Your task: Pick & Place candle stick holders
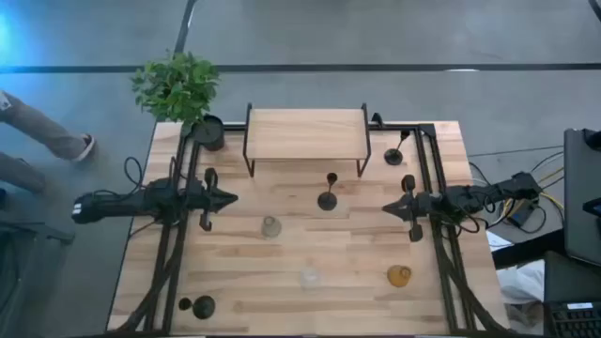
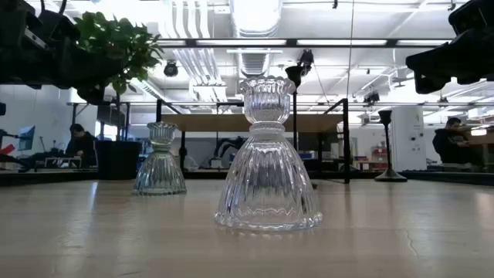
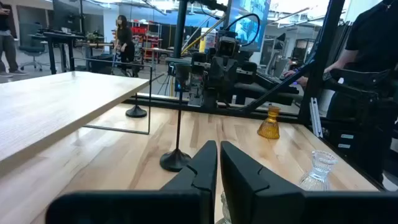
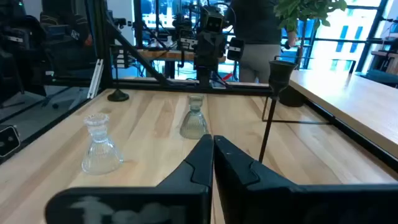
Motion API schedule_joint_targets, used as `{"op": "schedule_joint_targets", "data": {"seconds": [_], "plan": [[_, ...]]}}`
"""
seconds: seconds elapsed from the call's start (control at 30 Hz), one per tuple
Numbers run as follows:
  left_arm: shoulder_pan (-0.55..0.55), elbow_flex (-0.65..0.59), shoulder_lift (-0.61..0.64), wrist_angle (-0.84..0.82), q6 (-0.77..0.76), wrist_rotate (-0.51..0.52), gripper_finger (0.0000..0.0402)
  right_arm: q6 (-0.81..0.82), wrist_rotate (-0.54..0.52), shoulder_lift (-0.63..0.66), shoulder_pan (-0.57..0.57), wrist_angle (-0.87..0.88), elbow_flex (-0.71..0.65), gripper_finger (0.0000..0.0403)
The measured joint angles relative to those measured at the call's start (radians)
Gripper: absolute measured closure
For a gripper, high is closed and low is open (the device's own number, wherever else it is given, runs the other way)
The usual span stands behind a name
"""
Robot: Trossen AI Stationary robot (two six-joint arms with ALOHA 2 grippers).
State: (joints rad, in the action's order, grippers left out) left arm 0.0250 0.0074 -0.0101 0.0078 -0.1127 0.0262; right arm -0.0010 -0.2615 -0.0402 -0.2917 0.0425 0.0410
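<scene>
One slim black candle stick holder (image 1: pixel 327 192) stands on its disc base at the table's middle, between my two grippers. A second black one (image 1: pixel 394 155) is at the far right, a third (image 1: pixel 202 306) at the near left corner. Three glass holders stand upright: olive-green (image 1: pixel 270 226), clear (image 1: pixel 309 278) and amber (image 1: pixel 399 275). My left gripper (image 1: pixel 233 198) hovers shut left of the middle holder (image 3: pixel 177 124). My right gripper (image 1: pixel 385 208) hovers shut to its right, and both point at each other and touch nothing.
A wooden riser shelf (image 1: pixel 305 133) on black legs stands at the far middle. A black plant pot (image 1: pixel 208 131) with a green plant (image 1: pixel 177 84) sits at the far left corner. People stand in the room beyond the table.
</scene>
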Motion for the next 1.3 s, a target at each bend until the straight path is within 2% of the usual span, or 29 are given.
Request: {"op": "schedule_joint_targets", "data": {"seconds": [1.3], "plan": [[0.000, 0.000, 0.000, 0.000, 0.000, 0.000, 0.0376, 0.031, 0.000, 0.000, 0.000, -0.005, 0.000, 0.0394]]}}
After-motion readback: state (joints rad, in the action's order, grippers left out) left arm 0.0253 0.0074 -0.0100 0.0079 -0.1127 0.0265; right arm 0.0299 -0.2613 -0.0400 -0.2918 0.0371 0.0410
